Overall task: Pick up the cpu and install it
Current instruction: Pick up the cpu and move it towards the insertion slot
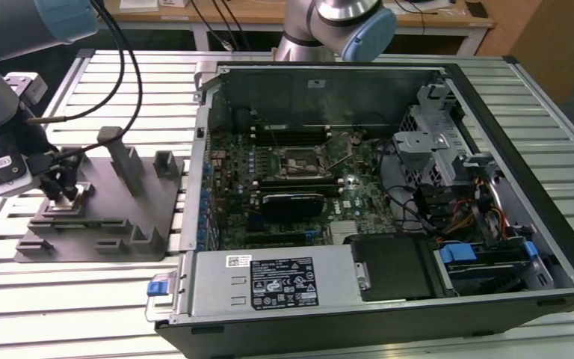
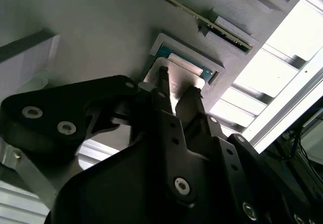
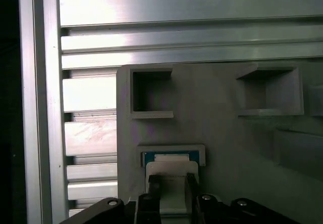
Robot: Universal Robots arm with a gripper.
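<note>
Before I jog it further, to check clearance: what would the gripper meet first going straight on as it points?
The small, thin, pale silver square cpu, lying in a recess of the grey plastic fixture, directly ahead of the gripper. Whether any gap remains is unclear.

A grey plastic fixture (image 1: pixel 152 202) sits directly beneath the claw (image 1: pixel 63 196) on the slatted metal worktop (image 1: pixel 68 299). Well away from the claw, toward the exterior view's right, an open computer case (image 1: pixel 297 82) lies flat, motherboard (image 1: pixel 357 196) exposed, with what looks like a power supply (image 1: pixel 267 280) inside.
</note>
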